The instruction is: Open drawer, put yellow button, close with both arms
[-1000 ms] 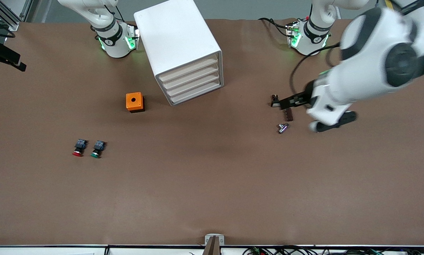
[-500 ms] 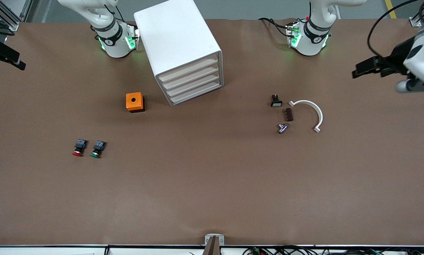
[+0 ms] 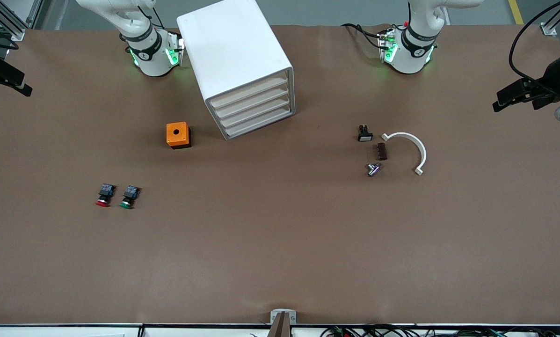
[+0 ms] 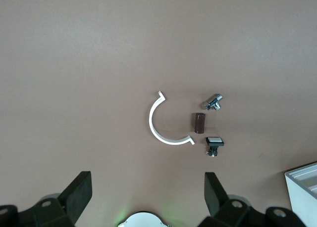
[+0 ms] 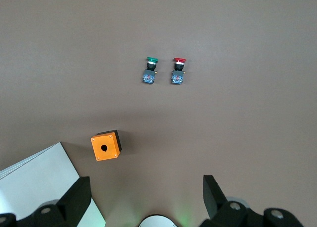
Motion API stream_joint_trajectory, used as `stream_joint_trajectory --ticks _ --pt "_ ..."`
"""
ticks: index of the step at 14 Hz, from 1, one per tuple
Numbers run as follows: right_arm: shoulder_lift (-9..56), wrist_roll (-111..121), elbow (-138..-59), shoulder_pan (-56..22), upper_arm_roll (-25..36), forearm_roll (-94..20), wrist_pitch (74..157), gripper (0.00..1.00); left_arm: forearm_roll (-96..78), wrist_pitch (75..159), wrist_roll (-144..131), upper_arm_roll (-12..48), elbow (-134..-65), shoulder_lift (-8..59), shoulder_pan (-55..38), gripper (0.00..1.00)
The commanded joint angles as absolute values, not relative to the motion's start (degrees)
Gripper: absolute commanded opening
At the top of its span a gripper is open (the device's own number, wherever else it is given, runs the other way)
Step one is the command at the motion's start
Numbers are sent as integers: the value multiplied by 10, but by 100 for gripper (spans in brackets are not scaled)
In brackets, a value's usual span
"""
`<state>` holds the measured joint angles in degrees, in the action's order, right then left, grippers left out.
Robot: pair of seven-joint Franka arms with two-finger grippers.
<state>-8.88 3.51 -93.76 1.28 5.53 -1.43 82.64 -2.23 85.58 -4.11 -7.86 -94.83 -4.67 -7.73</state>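
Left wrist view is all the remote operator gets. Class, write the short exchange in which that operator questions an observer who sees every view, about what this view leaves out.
Operator: I see only a corner of the cabinet. Is any drawer open?
Observer: No. All four fronts sit pushed in, the uppermost drawer included.
Operator: Is there any button besides the white-capped one?
Observer: Yes. A red-capped button and a green-capped button lie side by side toward the right arm's end of the table, nearer the front camera than the orange box. No yellow one shows in any view.
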Motion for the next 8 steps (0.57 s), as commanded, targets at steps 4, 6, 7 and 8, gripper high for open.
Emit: stream_joint_trajectory --ticks 4,6,7,8 --pt "-105 42 -954 12 53 -2 835 100 -10 860 -36 -70 -911 -46 -73 100" --pt "-105 42 -954 12 53 -2 834 100 -11 861 -36 -70 -910 -45 -72 100" --pt "-105 42 -954 13 53 -2 834 100 -11 862 -36 -70 -909 -43 -72 100" --pt "-105 42 -954 14 54 -2 834 100 -10 862 -36 -70 -909 -43 -72 100"
